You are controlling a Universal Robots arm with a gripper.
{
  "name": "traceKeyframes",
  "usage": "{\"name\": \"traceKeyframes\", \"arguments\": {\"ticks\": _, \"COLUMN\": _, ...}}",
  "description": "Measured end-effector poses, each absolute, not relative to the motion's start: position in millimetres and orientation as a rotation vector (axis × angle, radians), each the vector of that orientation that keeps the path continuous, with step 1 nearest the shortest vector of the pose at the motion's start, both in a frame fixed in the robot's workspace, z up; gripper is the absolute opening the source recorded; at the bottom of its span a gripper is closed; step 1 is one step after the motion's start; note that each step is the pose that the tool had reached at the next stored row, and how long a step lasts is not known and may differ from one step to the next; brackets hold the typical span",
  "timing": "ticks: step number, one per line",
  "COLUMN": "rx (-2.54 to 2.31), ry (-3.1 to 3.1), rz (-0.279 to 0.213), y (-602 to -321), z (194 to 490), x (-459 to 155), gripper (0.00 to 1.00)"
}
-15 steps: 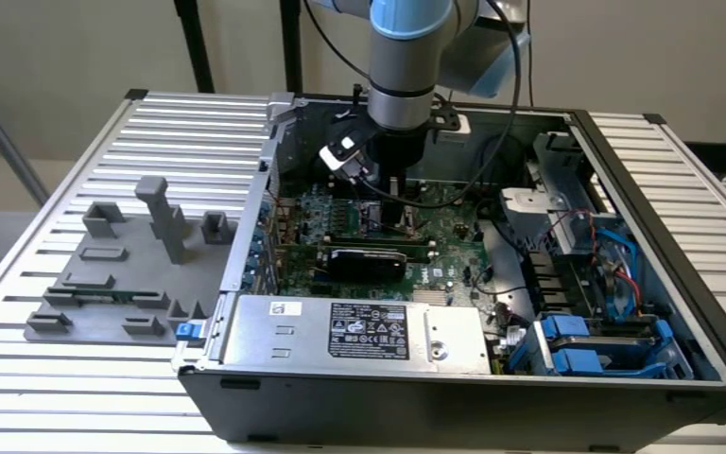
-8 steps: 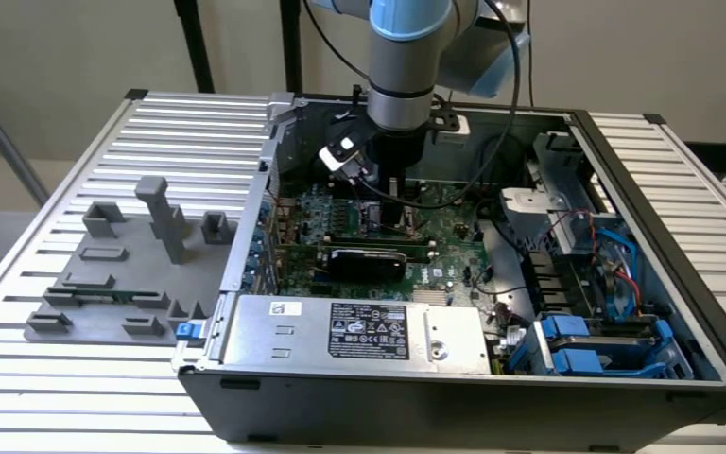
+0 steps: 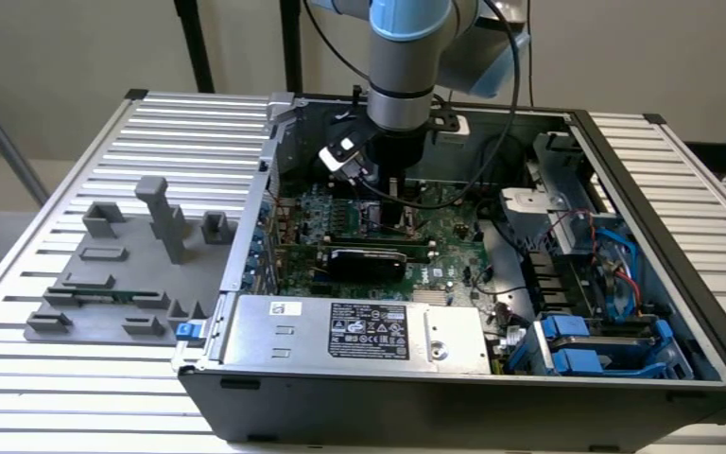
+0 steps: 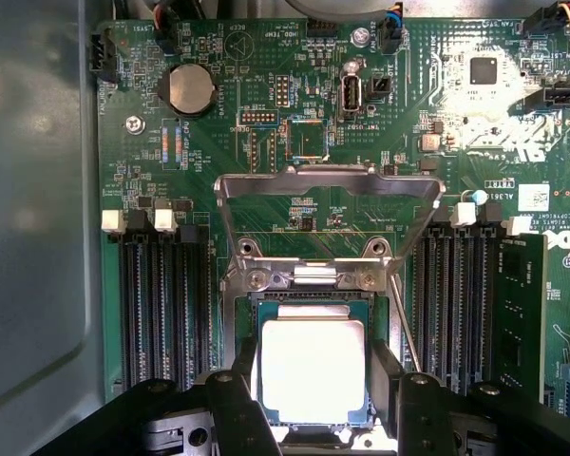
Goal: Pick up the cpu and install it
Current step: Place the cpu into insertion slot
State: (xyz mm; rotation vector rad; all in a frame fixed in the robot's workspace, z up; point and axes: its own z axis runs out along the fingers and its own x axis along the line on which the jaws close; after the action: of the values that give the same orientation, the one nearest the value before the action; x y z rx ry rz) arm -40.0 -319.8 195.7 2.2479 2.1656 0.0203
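Observation:
The cpu [image 4: 312,369], a silvery-white square chip with a thin green-tan rim, sits between my gripper's [image 4: 312,385] two black fingers [image 4: 239,385], which press on its opposite sides. It hangs right over the dark socket [image 4: 309,300] on the green motherboard [image 4: 218,142]. The socket's metal load plate [image 4: 330,182] is flipped up and open behind it. In the exterior view my gripper [image 3: 384,194] reaches down into the open computer case [image 3: 337,397], low over the motherboard [image 3: 445,246].
Black memory slots [image 4: 161,294] flank the socket on both sides, with a memory stick [image 4: 521,313] in one. A lever rod [image 4: 406,323] stands beside the socket. Grey fixture blocks [image 3: 136,255] lie on the slatted table at the exterior view's left. Cables and blue drive bays [image 3: 590,331] fill the case's right.

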Motion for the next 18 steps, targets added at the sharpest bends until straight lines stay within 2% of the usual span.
{"name": "traceKeyframes", "arguments": {"ticks": 15, "rx": 2.248, "ry": 2.166, "rz": 0.020, "y": -319.8, "z": 195.1, "x": -40.0, "gripper": 0.55}}
{"name": "traceKeyframes", "arguments": {"ticks": 17, "rx": 2.248, "ry": 2.166, "rz": 0.022, "y": -319.6, "z": 194.7, "x": -39.8, "gripper": 0.56}}
{"name": "traceKeyframes", "arguments": {"ticks": 18, "rx": 2.248, "ry": 2.166, "rz": 0.022, "y": -319.6, "z": 194.7, "x": -39.8, "gripper": 0.63}}
